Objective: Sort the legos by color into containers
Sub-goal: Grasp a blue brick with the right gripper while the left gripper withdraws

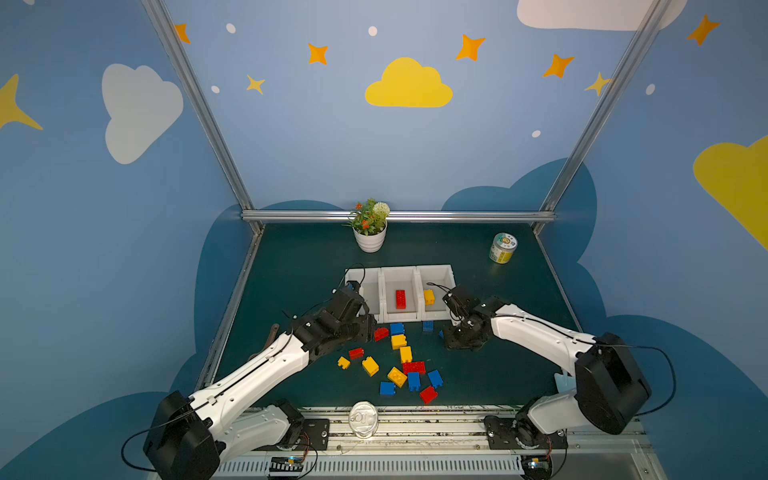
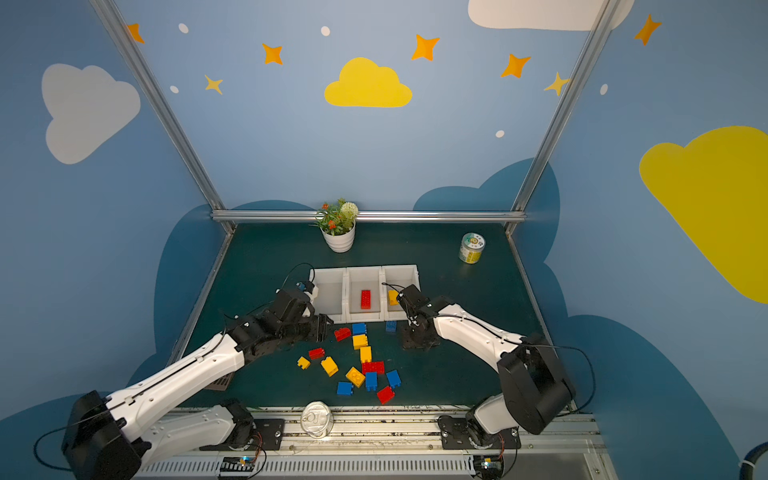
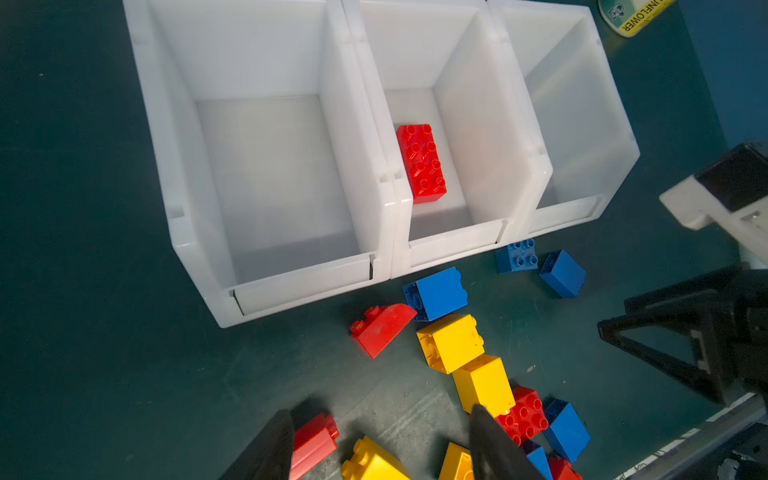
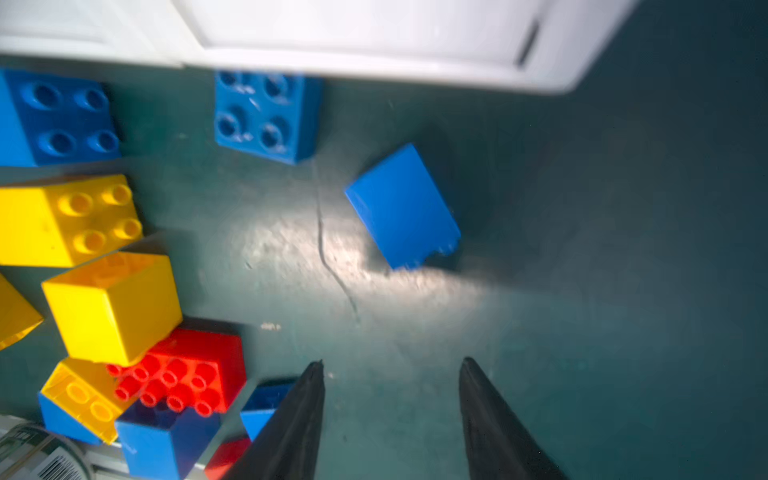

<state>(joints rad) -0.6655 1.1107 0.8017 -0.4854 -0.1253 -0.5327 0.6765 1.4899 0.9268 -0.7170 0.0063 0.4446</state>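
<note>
Closest to the lens, at the bottom of both top views, the left arm point(image 1: 257, 374) and right arm point(image 1: 536, 332) rise from the front rail point(image 1: 415, 428) and reach inward over the green mat point(image 1: 291, 282). The left gripper point(image 3: 382, 409) stands open with nothing gripped between its fingers. It sits low by the front left corner of the bins point(image 1: 381, 291), near a curved red brick point(image 1: 381, 333). The right gripper point(image 4: 392, 360) is open too and holds nothing, pointing down at bare mat just before the right bin's front corner. A blue brick point(image 4: 403, 208) lies on its side ahead of it, apart from both fingers.

Three white bins stand joined in a row at centre frame. The left one shows only its white floor. The middle one holds a long red brick point(image 1: 400, 299) lying flat, and the right one a yellow brick point(image 1: 429, 297) near its left wall.

A metal frame point(image 1: 399, 216) bounds the mat at the back and both sides. Open mat runs behind the bins up to the pot point(image 1: 370, 241) at top centre and the can point(image 1: 503, 249) at upper right. Loose bricks point(image 1: 405, 354) crowd the strip from the bins' front edge down toward the rail, some touching. A silver-lidded can point(image 1: 363, 419) sits on the rail below them.
</note>
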